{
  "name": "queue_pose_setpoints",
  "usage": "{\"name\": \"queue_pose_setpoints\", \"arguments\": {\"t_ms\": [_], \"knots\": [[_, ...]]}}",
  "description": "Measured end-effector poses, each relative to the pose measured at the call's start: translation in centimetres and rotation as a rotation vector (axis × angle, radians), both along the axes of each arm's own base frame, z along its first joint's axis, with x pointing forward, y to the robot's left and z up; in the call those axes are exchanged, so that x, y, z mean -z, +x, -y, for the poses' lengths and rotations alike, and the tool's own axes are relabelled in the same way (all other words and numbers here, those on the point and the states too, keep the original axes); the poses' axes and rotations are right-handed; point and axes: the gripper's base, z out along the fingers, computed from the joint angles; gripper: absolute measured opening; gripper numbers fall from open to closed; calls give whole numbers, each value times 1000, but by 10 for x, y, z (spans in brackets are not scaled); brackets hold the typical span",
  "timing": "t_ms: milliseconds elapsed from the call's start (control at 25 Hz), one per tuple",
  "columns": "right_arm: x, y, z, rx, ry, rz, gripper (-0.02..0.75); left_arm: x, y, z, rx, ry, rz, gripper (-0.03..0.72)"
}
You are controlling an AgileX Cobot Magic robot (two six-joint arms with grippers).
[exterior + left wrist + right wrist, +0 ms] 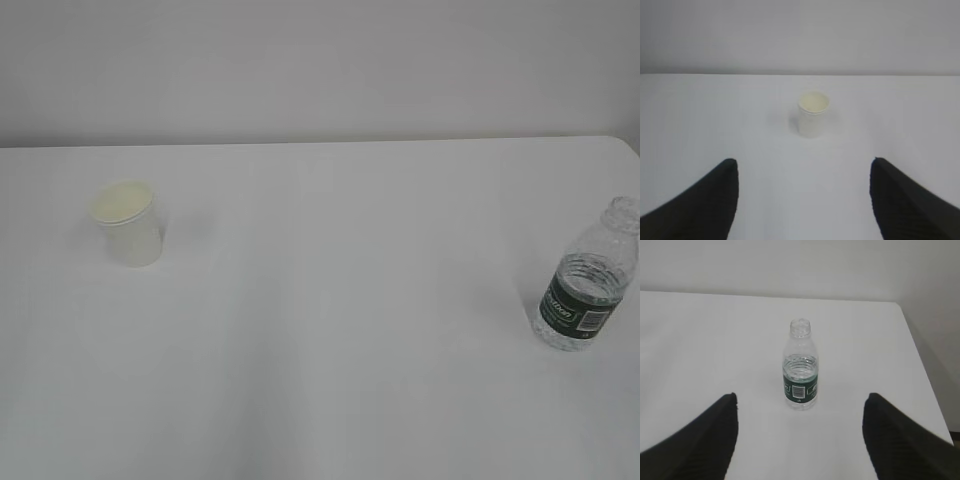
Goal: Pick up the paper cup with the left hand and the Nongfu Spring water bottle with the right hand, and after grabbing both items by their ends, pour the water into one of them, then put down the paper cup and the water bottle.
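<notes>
A small white paper cup (pixel 130 225) with a cream inside stands upright on the left of the white table (pixel 330 300). The left wrist view has the paper cup (pixel 812 115) ahead of my left gripper (pixel 803 161), which is open, empty and well short of it. On the right stands the capless Nongfu Spring water bottle (pixel 590 280), clear with a dark green label, water showing in its lower part. My right gripper (pixel 800 396) is open and empty, with the bottle (pixel 800 367) well beyond its black fingertips (pixel 727 405). Neither arm appears in the exterior view.
The table's far edge meets a plain pale wall (pixel 320 70). Its right edge (pixel 920 360) runs close past the bottle, with the rounded corner (pixel 625 145) behind it. A wide stretch of bare tabletop lies between cup and bottle.
</notes>
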Motion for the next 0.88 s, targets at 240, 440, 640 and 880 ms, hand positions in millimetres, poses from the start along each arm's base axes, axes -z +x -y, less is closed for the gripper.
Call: {"name": "queue_pose_setpoints", "arguments": {"t_ms": [240,440,640,880], "knots": [[-1,0,0,-2,-3,7,590,0,0,0,2,9,6,587],[-1,0,0,-14,-38,10,590,0,0,0,9,32,2,587],[-1,0,0,-33,-96,15,590,2,0,0,31,110,-6,587],[-1,0,-2,-48,-87,21,590,3,-1,1,47,134,-21,587]]}}
